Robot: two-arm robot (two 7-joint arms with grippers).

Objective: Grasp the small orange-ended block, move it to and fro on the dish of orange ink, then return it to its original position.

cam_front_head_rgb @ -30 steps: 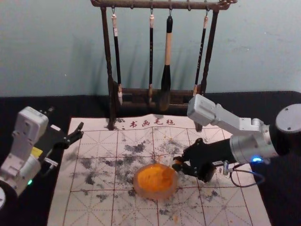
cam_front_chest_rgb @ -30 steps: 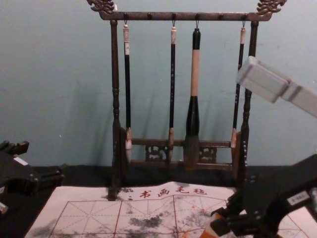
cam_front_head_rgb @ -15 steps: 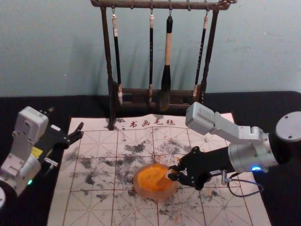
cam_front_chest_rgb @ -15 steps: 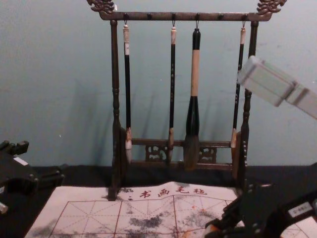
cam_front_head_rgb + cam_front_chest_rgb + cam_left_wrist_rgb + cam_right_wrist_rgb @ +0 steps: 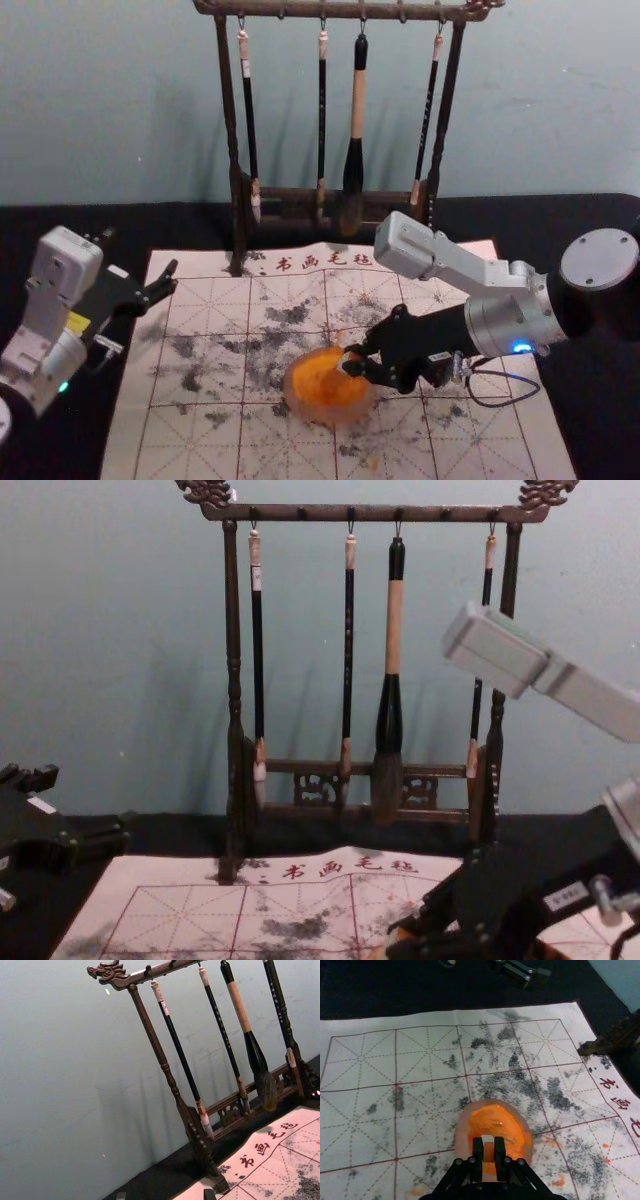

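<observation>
1. Hanging at ten o'clock from the dish (image 5: 299, 404) in the head view, the left tool (image 5: 165, 1195) is parked, fingers spread wide, holding nothing.
2. The dish sits on the mat (image 5: 200, 350), orange ink (image 5: 497, 1119) inside.
3. The block (image 5: 488, 1151) is over the dish's two o'clock part; I cannot tell whether it touches the ink. It is probably light and stiff, slippery where wet, so the sides above the inked end look the best hold.
4. Reaching in from about three o'clock, the right tool (image 5: 489, 1144) is narrow, pinching the block. Gentle strokes should avoid twisting it or nudging the dish.
</observation>
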